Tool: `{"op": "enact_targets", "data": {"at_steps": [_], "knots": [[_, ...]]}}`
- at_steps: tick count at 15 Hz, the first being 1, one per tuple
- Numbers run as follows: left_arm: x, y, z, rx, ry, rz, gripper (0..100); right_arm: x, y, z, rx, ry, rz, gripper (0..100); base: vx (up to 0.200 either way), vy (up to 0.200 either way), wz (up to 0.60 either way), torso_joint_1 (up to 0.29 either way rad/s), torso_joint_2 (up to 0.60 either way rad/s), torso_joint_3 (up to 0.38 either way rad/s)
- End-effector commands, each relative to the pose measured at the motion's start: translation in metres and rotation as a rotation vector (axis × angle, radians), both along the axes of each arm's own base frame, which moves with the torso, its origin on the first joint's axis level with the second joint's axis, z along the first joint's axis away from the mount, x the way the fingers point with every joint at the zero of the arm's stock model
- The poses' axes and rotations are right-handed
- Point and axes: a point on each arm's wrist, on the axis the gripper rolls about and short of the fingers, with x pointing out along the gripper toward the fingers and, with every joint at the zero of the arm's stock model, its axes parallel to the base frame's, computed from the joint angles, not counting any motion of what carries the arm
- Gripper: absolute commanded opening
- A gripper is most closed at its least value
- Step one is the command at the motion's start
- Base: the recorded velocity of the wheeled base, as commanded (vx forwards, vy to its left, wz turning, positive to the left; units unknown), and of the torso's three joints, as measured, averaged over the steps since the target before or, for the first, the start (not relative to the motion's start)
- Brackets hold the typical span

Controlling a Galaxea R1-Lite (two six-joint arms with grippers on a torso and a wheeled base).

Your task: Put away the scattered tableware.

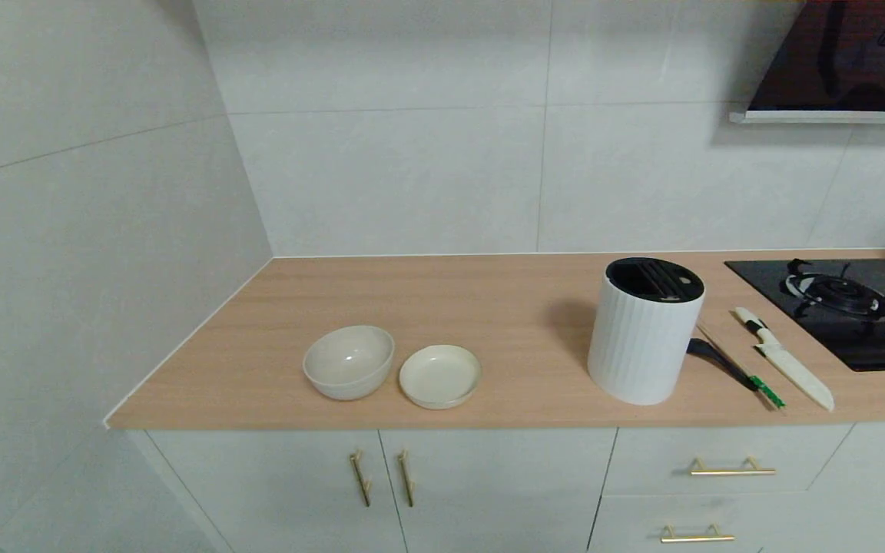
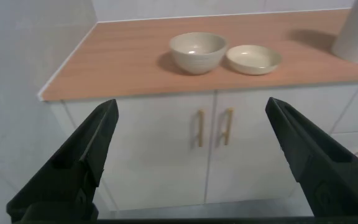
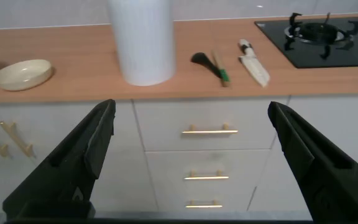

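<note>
**A:** Where is the tableware?

**B:** On the counter (image 1: 442, 296). A bowl (image 1: 349, 359) stands just beside a shallow dish (image 1: 440, 374), near the front edge. Well apart, toward the stove (image 1: 842, 303), a white ribbed holder (image 1: 644, 332) stands upright. Beside it lie a black ladle (image 1: 721, 362), a thin stick with a green end (image 1: 767, 391) and a white knife (image 1: 788, 362).

**A:** And the hands?

**B:** The left hand (image 2: 191, 109) is spread wide and empty, facing the cupboard doors (image 2: 166, 149) below the bowl. The right hand (image 3: 190, 107) is spread and empty too, facing the drawers (image 3: 216, 118) under the holder.
</note>
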Motion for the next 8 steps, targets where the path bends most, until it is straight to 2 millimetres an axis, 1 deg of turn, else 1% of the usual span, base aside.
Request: {"op": "enact_targets", "data": {"at_steps": [1, 8], "knots": [[0.0000, 0.0000, -0.0001, 0.000, 0.000, -0.001, 100, 0.0001, 0.0000, 0.0000, 0.000, 0.000, 0.000, 100, 0.000, 0.200, 0.00, 0.002, 0.00, 0.002], [0.0000, 0.0000, -0.0002, 0.000, 0.002, -0.001, 100, 0.0001, 0.0000, 0.0000, 0.000, 0.000, 0.000, 100, 0.000, 0.200, 0.00, 0.003, 0.00, 0.004]]}}
